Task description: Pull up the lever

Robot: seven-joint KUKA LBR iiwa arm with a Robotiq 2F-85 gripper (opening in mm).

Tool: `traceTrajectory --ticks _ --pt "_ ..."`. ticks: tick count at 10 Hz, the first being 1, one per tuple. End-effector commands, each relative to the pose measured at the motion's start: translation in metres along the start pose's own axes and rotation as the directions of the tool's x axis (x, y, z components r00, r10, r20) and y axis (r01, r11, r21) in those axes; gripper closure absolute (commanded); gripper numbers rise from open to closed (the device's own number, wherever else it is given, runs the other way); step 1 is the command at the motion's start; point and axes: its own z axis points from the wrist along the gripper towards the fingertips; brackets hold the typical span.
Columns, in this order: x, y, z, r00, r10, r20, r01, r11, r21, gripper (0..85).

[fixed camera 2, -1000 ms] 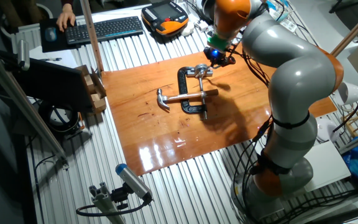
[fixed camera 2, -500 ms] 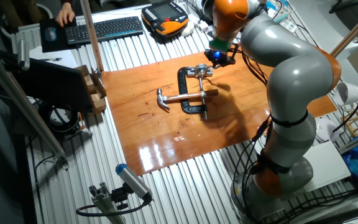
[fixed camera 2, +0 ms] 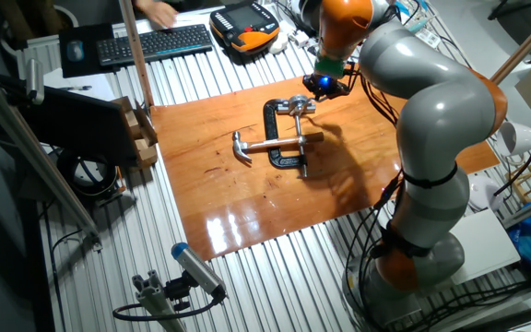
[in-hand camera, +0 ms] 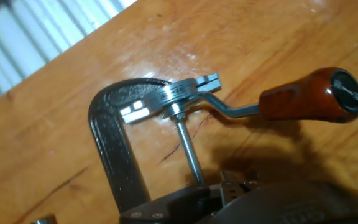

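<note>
Board of orange-brown wood lies on the ribbed metal table, and on it rests a black clamp. Its lever is at the far end of the clamp, heading the thin screw that runs along the open side of the frame. A hammer lies across the clamp's middle, head to the left, handle crossing the screw.

The grey and orange arm reaches over the board from the right. Its gripper hangs just beside the lever, on the far right of it. It does not touch the lever, but neither view shows whether the fingers are apart or together.

From the hand view, the lever appears as a short shiny bar atop the screw, level with the upper end of the dark frame. A bent metal shank leads from beside it to a reddish-brown handle on the right. Dark parts of the hand fill the bottom edge.

Behind the board sit a keyboard and an orange pendant.
</note>
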Motion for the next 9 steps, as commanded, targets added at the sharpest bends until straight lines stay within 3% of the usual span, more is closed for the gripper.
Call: traceTrajectory --ticks 1,9 --pt "-0.0005 0.0 0.0004 0.723 -0.69 0.038 0.691 0.722 -0.04 85.0" --pt "-0.0012 -0.0012 -0.0016 0.719 -0.693 0.04 0.695 0.719 -0.025 85.0"
